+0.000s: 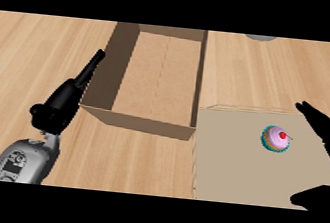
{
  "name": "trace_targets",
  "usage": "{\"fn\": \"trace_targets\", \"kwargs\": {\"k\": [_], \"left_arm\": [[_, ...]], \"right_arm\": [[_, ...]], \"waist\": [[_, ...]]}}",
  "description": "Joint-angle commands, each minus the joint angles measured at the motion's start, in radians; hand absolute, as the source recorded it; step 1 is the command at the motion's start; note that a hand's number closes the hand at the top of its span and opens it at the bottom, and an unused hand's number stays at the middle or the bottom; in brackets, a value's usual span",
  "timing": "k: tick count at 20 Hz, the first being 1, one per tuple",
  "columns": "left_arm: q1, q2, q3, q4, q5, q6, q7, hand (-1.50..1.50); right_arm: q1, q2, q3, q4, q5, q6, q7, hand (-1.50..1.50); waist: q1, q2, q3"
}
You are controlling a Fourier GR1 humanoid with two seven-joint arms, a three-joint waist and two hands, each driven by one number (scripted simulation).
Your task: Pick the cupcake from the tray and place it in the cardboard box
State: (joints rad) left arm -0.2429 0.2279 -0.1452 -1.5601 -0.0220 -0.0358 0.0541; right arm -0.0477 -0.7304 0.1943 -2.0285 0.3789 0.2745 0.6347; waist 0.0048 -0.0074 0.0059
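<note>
A cupcake [277, 139] with pink frosting, a red cherry and a teal wrapper sits on the tan tray [237, 165] at the right. The cardboard box [120, 69] stands open-topped left of the tray, with nothing showing inside it. My right hand [329, 137] is just right of the cupcake, fingers straight and stretched toward the far side, thumb low near the view's lower right; it is open and not touching the cupcake. My left hand [69, 97] lies beside the box's left wall, fingers straight and pointing away, open and holding nothing.
The wooden counter [25, 50] spreads around the box and tray. A grey round object [261, 37] peeks in at the far edge, right of the box.
</note>
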Motion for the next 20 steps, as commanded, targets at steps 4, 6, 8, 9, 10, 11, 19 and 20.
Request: {"fn": "trace_targets", "kwargs": {"k": [4, 6, 8, 9, 10, 11, 19, 20], "left_arm": [[0.057, 0.011, -0.007, -0.015, 0.022, -0.082, 0.031, 0.00], [0.045, -0.054, -0.061, -0.002, -0.036, -0.025, 0.045, 0.00], [0.040, -0.038, -0.016, 0.027, -0.013, -0.042, 0.036, 0.00], [0.066, -0.031, -0.024, -0.030, -0.005, -0.055, 0.062, 0.00], [0.027, -0.045, -0.017, 0.031, -0.022, -0.044, 0.038, 0.00], [-0.011, -0.039, -0.013, 0.043, -0.006, -0.064, 0.069, 0.00], [0.033, -0.062, -0.032, 0.001, -0.055, -0.055, 0.056, 0.00], [-0.012, -0.059, 0.011, 0.061, -0.024, -0.069, 0.044, 0.00]], "right_arm": [[-0.001, 0.056, 0.010, 0.072, 0.100, 0.000, -0.076, -1.50], [-0.027, 0.063, 0.020, 0.059, 0.089, 0.049, -0.025, -1.50], [-0.092, 0.080, -0.009, 0.118, 0.064, 0.077, -0.040, -1.50], [-0.071, 0.069, -0.019, 0.142, 0.071, 0.080, -0.084, -1.50], [-0.037, 0.113, 0.028, 0.084, 0.108, 0.065, -0.022, -1.50], [-0.072, 0.107, 0.030, 0.184, 0.121, 0.061, -0.083, -1.50], [-0.040, 0.136, 0.006, 0.226, 0.166, 0.073, -0.141, -1.50], [-0.044, 0.136, 0.012, 0.215, 0.168, 0.103, -0.106, -1.50]], "waist": [[-0.004, 0.008, -0.006], [-0.005, 0.008, -0.006], [-0.001, 0.009, -0.006], [0.000, 0.008, -0.006], [-0.007, 0.008, -0.006], [-0.003, 0.010, -0.006], [-0.005, 0.008, -0.005], [-0.008, 0.008, -0.006]]}}
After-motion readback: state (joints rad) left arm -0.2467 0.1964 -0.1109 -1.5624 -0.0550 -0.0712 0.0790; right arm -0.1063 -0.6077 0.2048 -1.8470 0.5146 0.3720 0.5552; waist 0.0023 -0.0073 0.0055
